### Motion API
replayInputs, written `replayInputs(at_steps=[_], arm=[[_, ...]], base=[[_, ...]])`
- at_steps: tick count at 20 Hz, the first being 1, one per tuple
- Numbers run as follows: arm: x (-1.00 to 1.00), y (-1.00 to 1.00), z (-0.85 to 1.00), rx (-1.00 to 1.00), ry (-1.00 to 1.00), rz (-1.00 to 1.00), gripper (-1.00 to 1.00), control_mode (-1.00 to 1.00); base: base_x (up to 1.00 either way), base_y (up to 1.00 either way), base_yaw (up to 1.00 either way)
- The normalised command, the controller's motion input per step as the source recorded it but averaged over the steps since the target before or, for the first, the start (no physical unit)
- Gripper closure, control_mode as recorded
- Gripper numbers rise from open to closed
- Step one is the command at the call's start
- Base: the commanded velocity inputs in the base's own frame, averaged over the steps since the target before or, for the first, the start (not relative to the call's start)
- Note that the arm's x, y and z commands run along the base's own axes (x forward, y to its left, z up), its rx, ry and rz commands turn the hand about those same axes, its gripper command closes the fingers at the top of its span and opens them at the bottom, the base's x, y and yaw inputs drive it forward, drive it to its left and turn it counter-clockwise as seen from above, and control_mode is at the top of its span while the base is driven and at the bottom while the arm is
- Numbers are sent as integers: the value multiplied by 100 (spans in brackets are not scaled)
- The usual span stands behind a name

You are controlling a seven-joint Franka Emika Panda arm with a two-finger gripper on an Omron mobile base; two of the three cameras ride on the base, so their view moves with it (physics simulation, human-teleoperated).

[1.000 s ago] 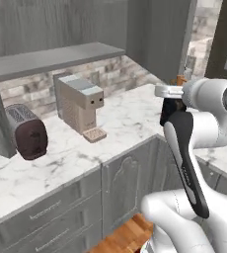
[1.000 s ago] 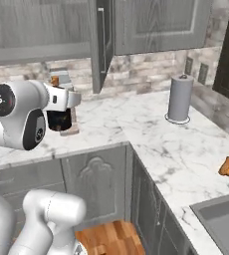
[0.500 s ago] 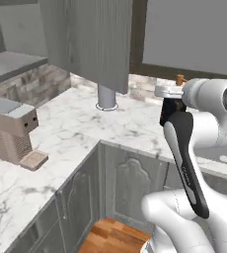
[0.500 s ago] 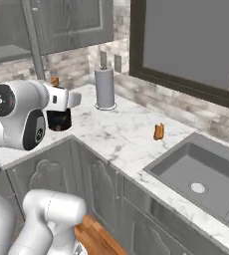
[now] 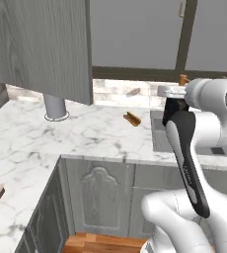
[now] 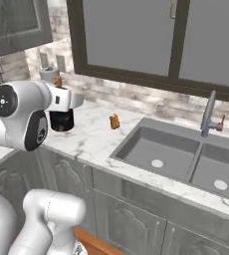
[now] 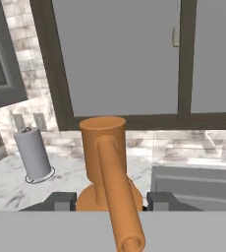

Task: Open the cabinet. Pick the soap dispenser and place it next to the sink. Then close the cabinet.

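My gripper (image 7: 110, 203) is shut on the soap dispenser (image 7: 102, 147). Its orange pump head stands upright between the two dark fingers, with the nozzle pointing back at the hand camera. From the base, the dispenser's orange top (image 6: 57, 81) shows above the hand, held over the marble counter left of the sink (image 6: 156, 149). In the left base view the same orange top (image 5: 183, 79) sits beside the wrist. The cabinet (image 5: 41, 44) hangs at the upper left with its grey door swung open.
A grey paper towel roll (image 5: 55, 106) stands on the counter under the cabinet. A small brown object (image 6: 114, 121) lies on the marble left of the sink rim. The faucet (image 6: 208, 114) rises behind the double basin, under a dark-framed window.
The whole scene has shifted in both base views, in the left one from the coffee machine and toaster to the sink and window, so the camera moved. The arm keeps its pose, still holding the dispenser.
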Motion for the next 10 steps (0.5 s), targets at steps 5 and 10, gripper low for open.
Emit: replayInputs(at_steps=[5, 10], arm=[[0, 0, 0, 0, 0, 0, 100, 100], [0, 0, 0, 0, 0, 0, 100, 100]], base=[[37, 45, -12], [28, 47, 1]])
